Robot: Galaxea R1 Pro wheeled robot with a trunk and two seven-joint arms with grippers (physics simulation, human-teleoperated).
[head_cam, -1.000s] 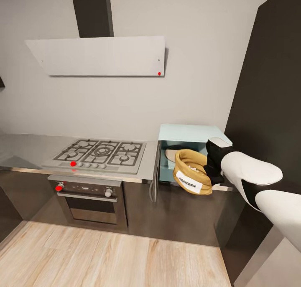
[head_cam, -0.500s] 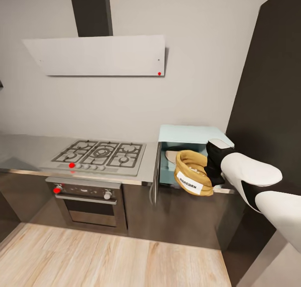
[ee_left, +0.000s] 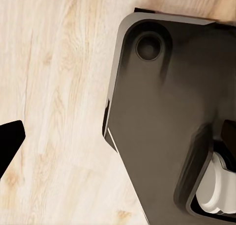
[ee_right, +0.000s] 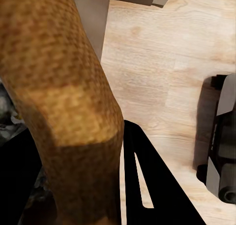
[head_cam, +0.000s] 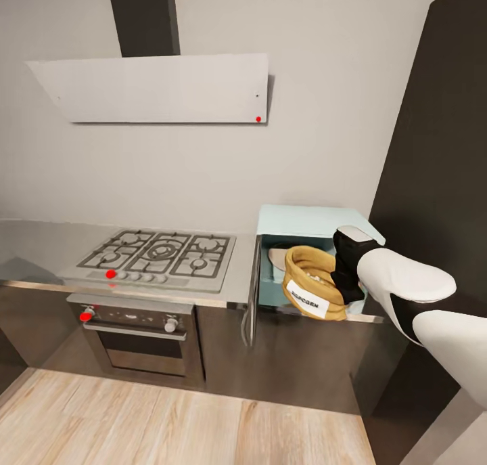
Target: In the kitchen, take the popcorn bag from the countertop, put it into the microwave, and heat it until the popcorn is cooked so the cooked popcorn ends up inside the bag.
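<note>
One tan, white-labelled popcorn bag (head_cam: 312, 283)

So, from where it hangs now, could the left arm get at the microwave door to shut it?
Probably not yet. The left wrist view looks down at wood floor and the robot's base, while the open door stands edge-on beside the microwave, up at counter height.
</note>
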